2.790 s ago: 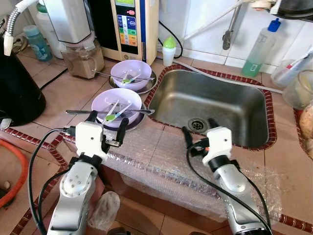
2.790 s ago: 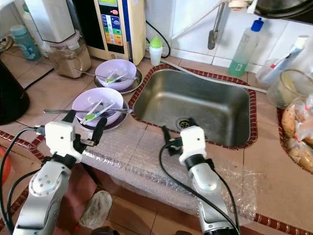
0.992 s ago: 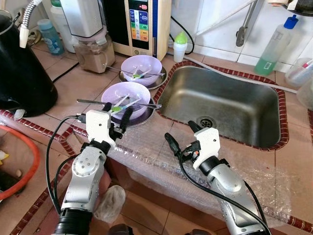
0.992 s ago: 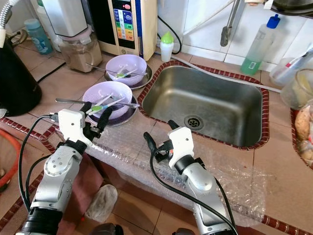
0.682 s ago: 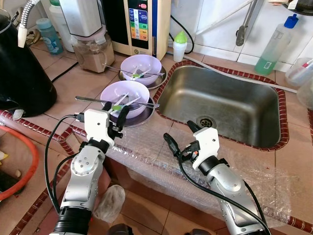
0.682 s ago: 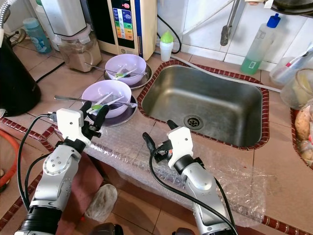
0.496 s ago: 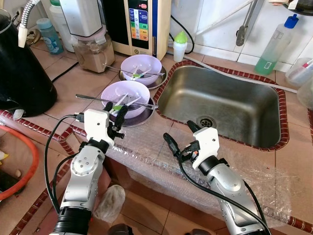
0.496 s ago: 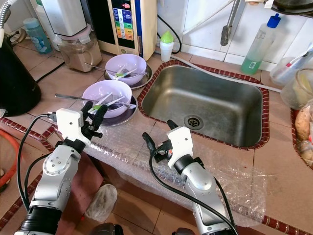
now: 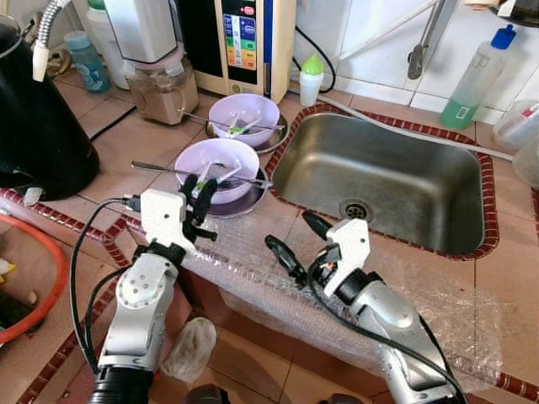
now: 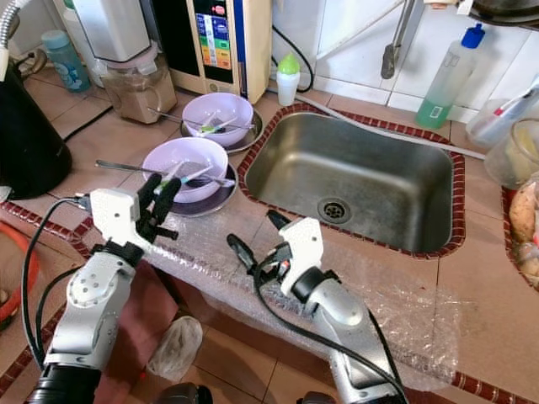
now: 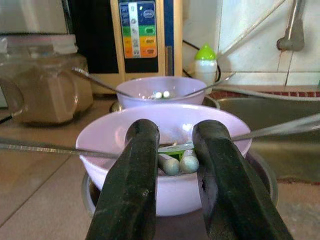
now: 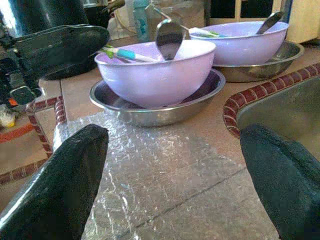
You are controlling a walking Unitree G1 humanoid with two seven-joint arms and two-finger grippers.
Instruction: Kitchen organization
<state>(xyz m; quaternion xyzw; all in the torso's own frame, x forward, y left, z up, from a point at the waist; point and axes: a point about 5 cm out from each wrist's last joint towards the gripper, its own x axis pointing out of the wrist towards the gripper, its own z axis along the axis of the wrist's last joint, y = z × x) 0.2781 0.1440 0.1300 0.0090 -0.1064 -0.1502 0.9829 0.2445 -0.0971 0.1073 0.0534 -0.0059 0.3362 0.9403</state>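
Two purple bowls holding cutlery stand left of the sink (image 9: 379,181). The near bowl (image 9: 221,160) rests on a steel plate (image 12: 150,107), with a long spoon (image 9: 156,167) lying across its rim. The far bowl (image 9: 244,112) stands behind it. My left gripper (image 9: 200,182) hovers just short of the near bowl's front rim, open with a narrow gap and the ends of the utensil handles between its fingers (image 11: 142,170). My right gripper (image 9: 288,229) is wide open above the bubble wrap (image 9: 253,244), right of the near bowl and pointing at it (image 12: 150,70).
A black kettle (image 9: 38,118) stands at the far left; a blender jar (image 9: 160,84), a water purifier (image 9: 244,42) and a green-capped bottle (image 9: 312,80) line the back wall. A soap bottle (image 9: 476,80) stands behind the sink. An orange hose (image 9: 50,286) lies below the counter edge.
My left gripper's fingers have drawn closer together and edged up to the near bowl. My right gripper has swung left toward the bowls and stayed wide open.
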